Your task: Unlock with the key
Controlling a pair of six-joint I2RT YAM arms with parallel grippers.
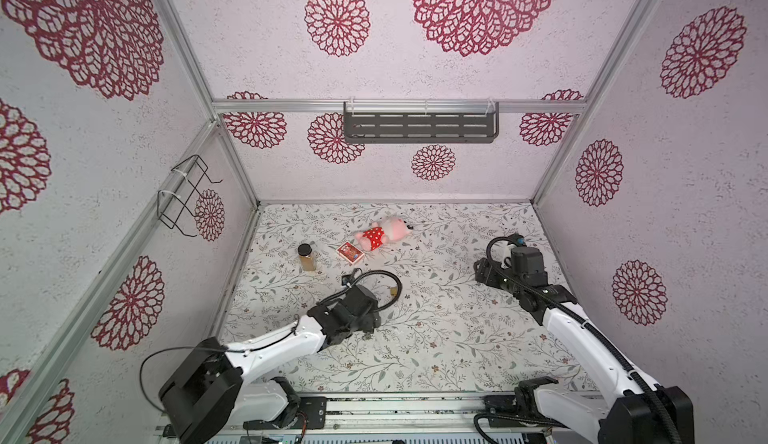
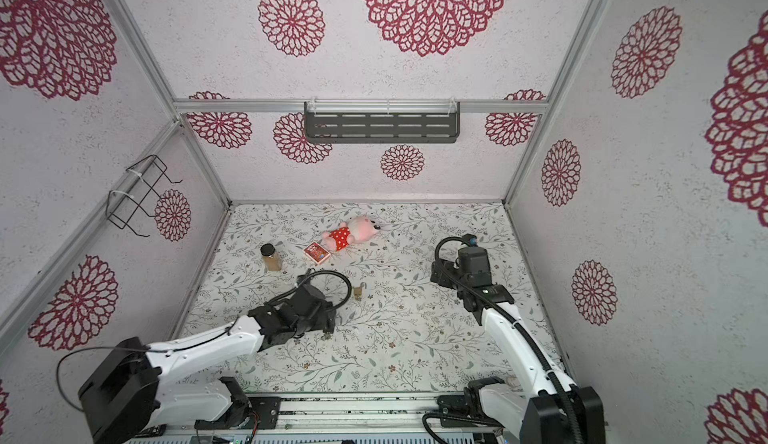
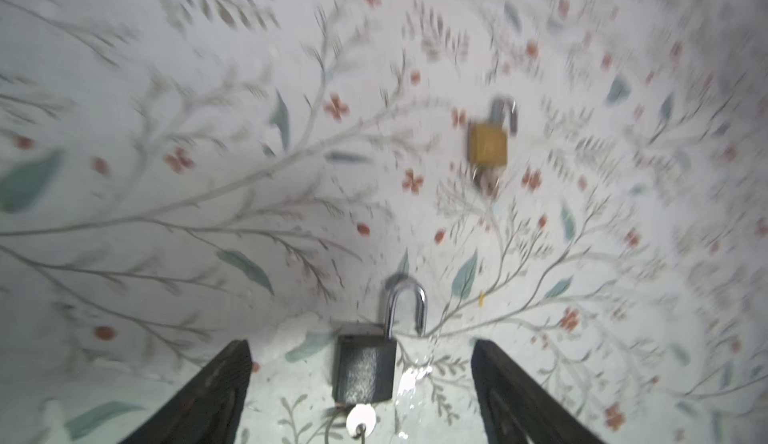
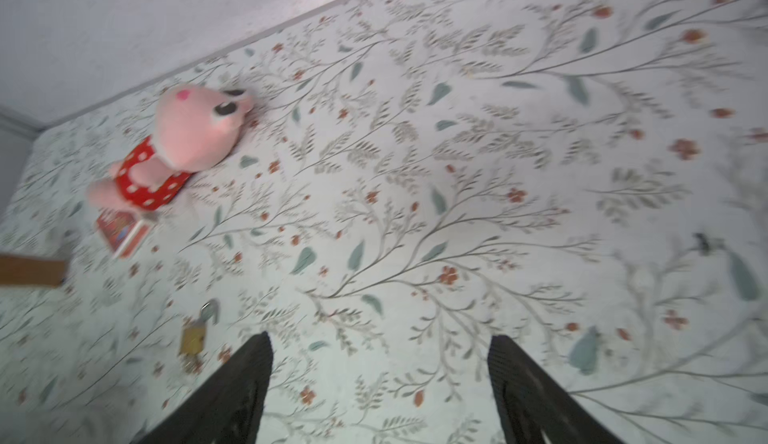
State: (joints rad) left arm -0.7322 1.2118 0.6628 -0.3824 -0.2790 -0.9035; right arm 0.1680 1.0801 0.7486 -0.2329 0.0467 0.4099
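Dark padlock, key inserted: flanked by left gripper, jaws spread, nothing held. Right gripper, well apart: likewise spread, empty. Risk: padlock clipped on withdrawal, key dislodged.

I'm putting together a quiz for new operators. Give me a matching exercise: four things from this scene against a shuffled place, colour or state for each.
Things:
1. dark padlock
2. brass padlock
3. plush toy
4. jar

Descriptions:
A. stands upright, black lid
B. lies inside the open left claw
C. red spotted outfit, lying down
D. lies flat ahead of the left claw, untouched

Pairs: 1-B, 2-D, 3-C, 4-A
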